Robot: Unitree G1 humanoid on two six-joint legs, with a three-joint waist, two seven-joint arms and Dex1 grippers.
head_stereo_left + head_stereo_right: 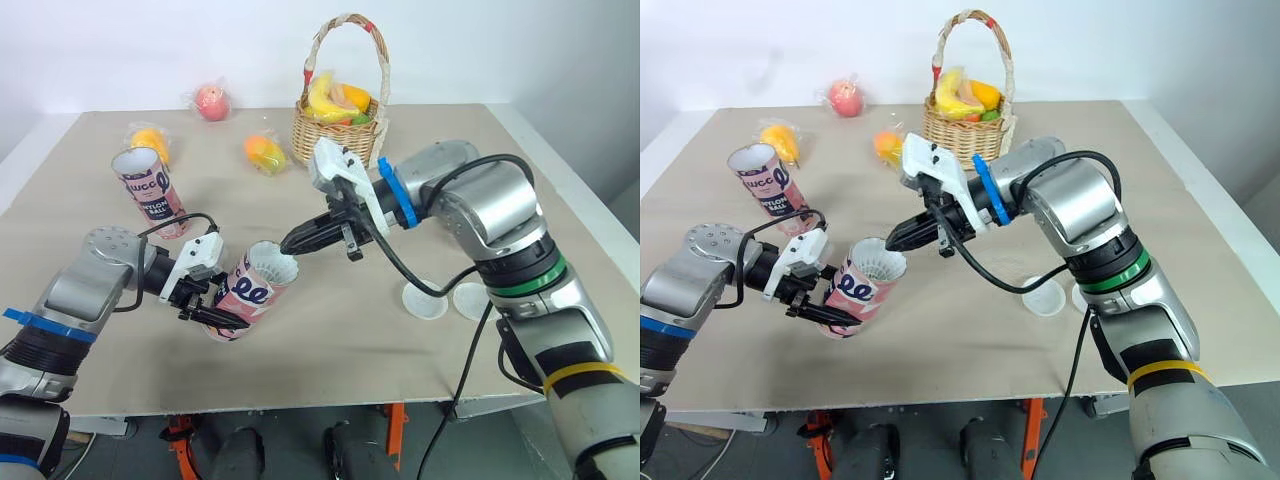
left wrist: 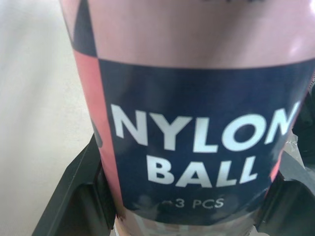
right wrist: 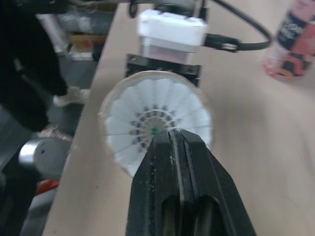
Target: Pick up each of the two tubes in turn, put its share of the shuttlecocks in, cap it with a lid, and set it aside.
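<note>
My left gripper [image 1: 213,305] is shut on a pink tube [image 1: 250,293] marked "NYLON BALL" [image 2: 197,142], held tilted above the table with its mouth facing right. A white shuttlecock [image 3: 157,123] sits inside the mouth, skirt outward [image 1: 272,266]. My right gripper [image 1: 289,243] is shut, its tips just at the tube's mouth, over the shuttlecock's skirt. A second pink tube [image 1: 150,190] stands upright at the left of the table. Two white lids [image 1: 424,300] [image 1: 470,299] lie flat on the table to the right, under my right forearm.
A wicker basket [image 1: 338,118] with bananas and other fruit stands at the back centre. Loose wrapped fruit lies at the back: a red one [image 1: 211,101], a yellow one [image 1: 150,142] and an orange one [image 1: 264,152]. The table's front edge [image 1: 300,405] runs close below my arms.
</note>
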